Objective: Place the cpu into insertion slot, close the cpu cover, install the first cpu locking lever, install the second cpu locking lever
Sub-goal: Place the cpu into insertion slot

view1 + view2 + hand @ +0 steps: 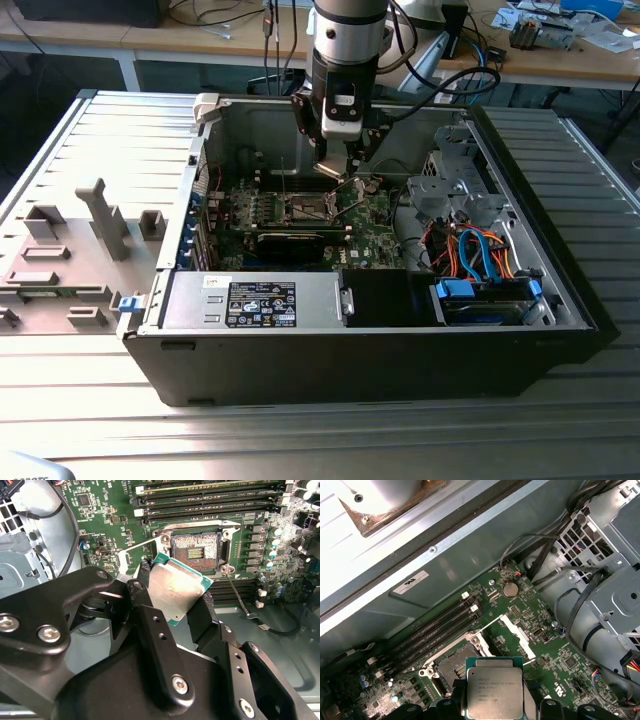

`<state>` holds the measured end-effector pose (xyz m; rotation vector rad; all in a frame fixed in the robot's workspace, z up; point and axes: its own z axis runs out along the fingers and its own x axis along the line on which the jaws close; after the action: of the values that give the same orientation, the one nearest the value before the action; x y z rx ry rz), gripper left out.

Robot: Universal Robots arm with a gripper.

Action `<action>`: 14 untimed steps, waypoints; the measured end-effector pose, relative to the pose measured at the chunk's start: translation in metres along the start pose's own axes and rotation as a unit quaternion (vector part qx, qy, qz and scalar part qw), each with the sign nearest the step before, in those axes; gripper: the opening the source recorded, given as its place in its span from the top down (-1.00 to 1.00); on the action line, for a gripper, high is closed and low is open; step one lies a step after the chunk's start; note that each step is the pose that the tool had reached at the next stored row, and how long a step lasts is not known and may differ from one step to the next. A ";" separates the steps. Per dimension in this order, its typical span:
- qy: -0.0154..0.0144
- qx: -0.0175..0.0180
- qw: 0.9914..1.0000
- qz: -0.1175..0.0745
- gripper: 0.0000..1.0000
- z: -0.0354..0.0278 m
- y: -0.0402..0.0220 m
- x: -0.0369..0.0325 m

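While the slot (196, 550) lies bare, its contact field open to view, the cpu (175, 592) is held in the jaws, which are clamped on two opposite edges with the pale metal top facing the second wrist view. The chip is carried in the air over the motherboard (100, 510), near the slot but not in it: in the second wrist view one corner is seen just beside the slot's rim, and in the first wrist view the cpu (494, 692) is seen beside the empty slot (451, 669). No contact between chip and socket can be made out.

In the exterior view the arm (345, 50) is seen reaching down into the open case (300, 350), which is set on the ribbed tabletop (100, 400), and the chip is being held above the middle of the board.

The cover (516, 631) is seen swung back, clear of the slot's opening. One lever (236, 592) is seen unlatched, angled away from the socket's side; the other cannot be told for certain.

So far, it is judged, nothing of the four steps has been finished. The first, the placing, is under way, with the chip gripped and brought close. The seating of the chip, the closing of the cover and the latching of both levers are all left to be done.
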<state>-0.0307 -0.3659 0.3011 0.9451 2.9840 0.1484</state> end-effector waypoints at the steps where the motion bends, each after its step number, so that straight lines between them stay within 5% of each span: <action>1: 0.000 0.000 1.000 0.000 -0.08 0.0000 0.0000 0.0000; 14: -0.001 0.000 1.000 0.012 -0.08 0.0001 0.0000 0.0000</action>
<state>-0.0307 -0.3659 0.3009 0.9794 2.9718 0.1482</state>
